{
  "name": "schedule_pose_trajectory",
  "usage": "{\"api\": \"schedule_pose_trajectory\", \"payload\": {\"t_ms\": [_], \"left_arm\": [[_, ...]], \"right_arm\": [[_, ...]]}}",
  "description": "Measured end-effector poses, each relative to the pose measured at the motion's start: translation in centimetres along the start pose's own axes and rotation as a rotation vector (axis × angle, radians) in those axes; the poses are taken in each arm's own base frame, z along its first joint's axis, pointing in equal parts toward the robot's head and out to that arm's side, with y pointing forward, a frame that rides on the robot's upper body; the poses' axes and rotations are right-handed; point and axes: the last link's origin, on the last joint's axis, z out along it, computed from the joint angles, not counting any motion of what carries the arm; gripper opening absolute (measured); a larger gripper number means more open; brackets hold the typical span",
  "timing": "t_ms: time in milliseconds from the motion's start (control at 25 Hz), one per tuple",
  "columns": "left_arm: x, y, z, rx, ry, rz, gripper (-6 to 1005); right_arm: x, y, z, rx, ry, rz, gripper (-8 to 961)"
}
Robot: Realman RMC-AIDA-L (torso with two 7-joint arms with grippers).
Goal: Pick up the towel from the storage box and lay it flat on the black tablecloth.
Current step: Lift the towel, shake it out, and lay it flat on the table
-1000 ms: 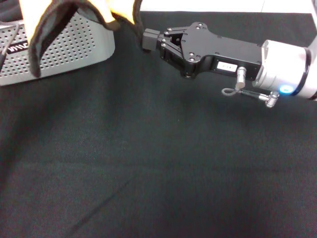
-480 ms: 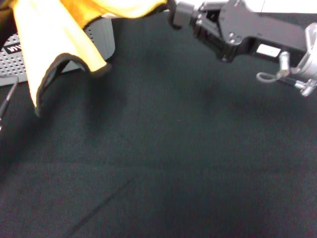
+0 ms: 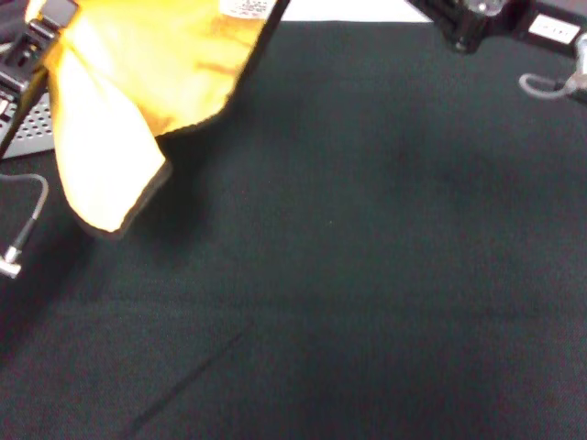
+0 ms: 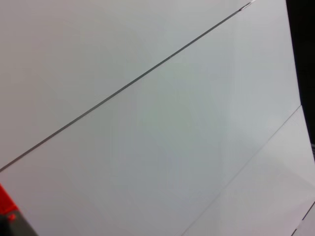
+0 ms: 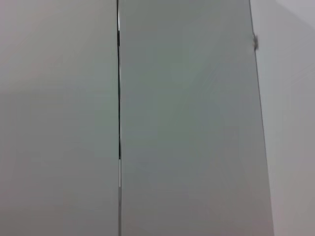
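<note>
Towel (image 3: pixel 138 101) hangs yellow side out above the far left of the cloth (image 3: pixel 348 275), top cut off by the frame. Left gripper (image 3: pixel 37 37) is at its left corner, right gripper (image 3: pixel 477 18) far right; the left is closed on the towel, finger state of the right cannot be told. Box (image 3: pixel 27 133) is mostly hidden behind the towel. Wrist views show only pale panels

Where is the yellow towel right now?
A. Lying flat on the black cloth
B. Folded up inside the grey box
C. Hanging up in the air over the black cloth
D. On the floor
C. The towel hangs bunched from the top of the head view, its lower edge dangling free and casting a shadow on the black cloth, with the grey box partly hidden behind it.
</note>
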Motion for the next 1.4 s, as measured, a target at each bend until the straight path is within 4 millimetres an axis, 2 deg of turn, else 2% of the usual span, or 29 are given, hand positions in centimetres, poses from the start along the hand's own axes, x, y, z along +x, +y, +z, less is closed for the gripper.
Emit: {"api": "schedule_pose_trajectory", "payload": {"t_ms": [200,400,640,920,1200,1400], "left_arm": [[-0.7,-0.4,-0.2,0.030,-0.027,-0.006,62],[-0.9,-0.5,-0.4,0.040,-0.043,-0.006,245],[-0.7,-0.4,-0.4,0.027,-0.055,-0.003,403],[-1.5,0.3,1.2,-0.054,-0.154,0.012,592],[-3.5,0.9,3.3,-0.135,-0.297,0.026,591],[-4.9,1.3,3.9,-0.175,-0.364,0.064,592]], "right_arm": [[-1.5,-0.2,-0.1,0.007,-0.017,-0.042,2],[-2.3,-0.7,-0.6,0.034,-0.037,-0.061,3],[-3.3,-0.9,-0.7,0.044,-0.055,-0.085,3],[-3.3,-1.9,-0.6,0.110,-0.063,-0.091,2],[-2.9,-3.0,0.1,0.181,-0.047,-0.126,2],[-3.0,-3.9,0.7,0.229,-0.043,-0.147,2]]}}
